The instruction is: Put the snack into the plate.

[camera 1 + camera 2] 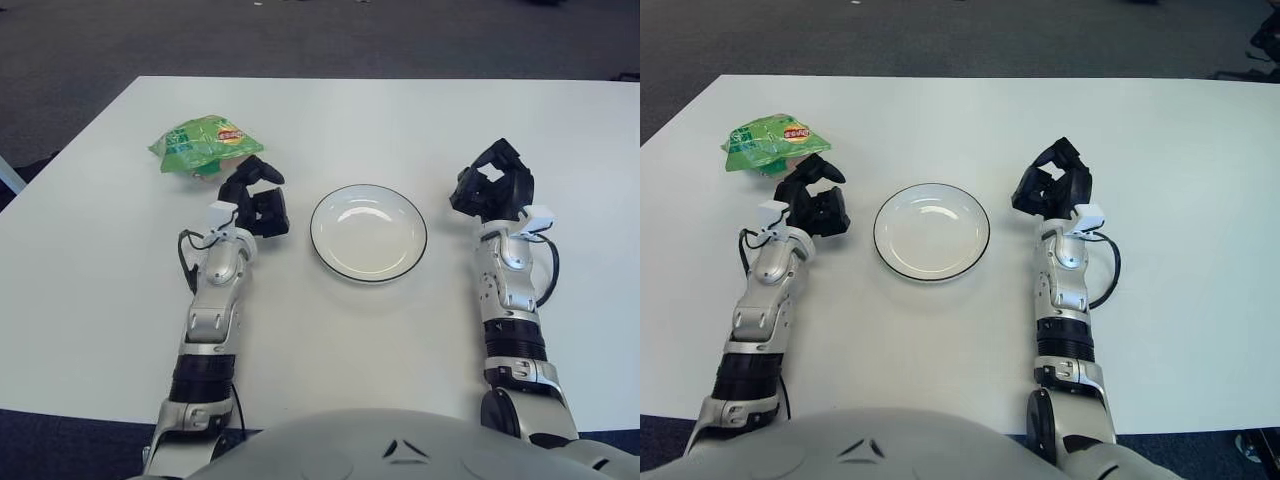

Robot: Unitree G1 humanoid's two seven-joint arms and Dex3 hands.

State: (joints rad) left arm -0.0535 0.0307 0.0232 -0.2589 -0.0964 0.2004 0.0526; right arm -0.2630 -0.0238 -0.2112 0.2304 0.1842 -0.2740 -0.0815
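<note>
A green snack bag (204, 141) lies on the white table at the far left. A white plate (368, 232) with a dark rim sits at the table's middle, with nothing in it. My left hand (254, 196) is just below and to the right of the bag, left of the plate; its fingers are closed and hold nothing, the tips close to the bag's near edge. My right hand (492, 182) shows to the right of the plate, fingers relaxed and empty.
The white table (420, 120) stretches far behind the plate and to both sides. Dark carpet lies beyond its far edge. My body's grey shell fills the bottom of the view.
</note>
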